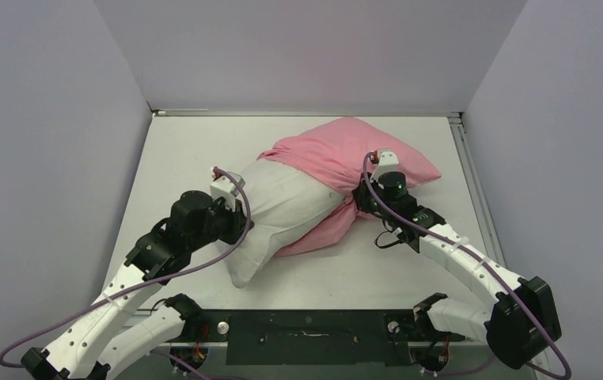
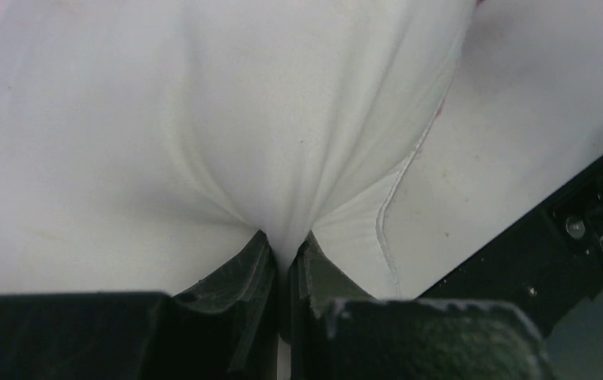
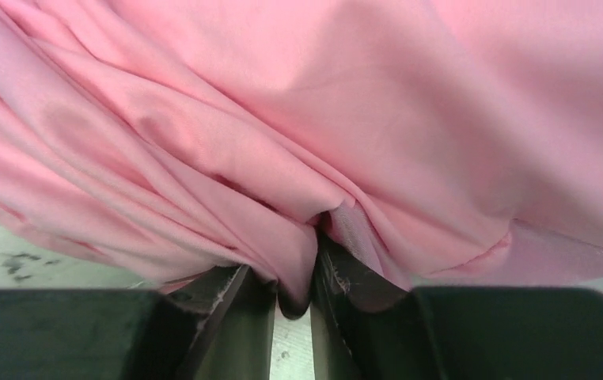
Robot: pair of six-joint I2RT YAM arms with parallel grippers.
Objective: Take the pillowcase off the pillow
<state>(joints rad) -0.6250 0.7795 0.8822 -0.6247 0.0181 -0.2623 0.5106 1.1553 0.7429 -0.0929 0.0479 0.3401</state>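
I see 2 claws closed: the left gripper [image 2: 286,261] pinches a fold of the white pillow [image 2: 267,119]; the right gripper [image 3: 314,273] pinches bunched pillowcase [image 3: 377,119] covering the pillow's far end.

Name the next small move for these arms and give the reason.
Probably the right gripper should pull the pillowcase toward the far right: it pinches a pink fold, the left gripper pinches the white pillow, and the case covers only the pillow's far half.

The pillowcase [image 1: 338,150] hides the far end of the pillow [image 1: 282,206] from every view.
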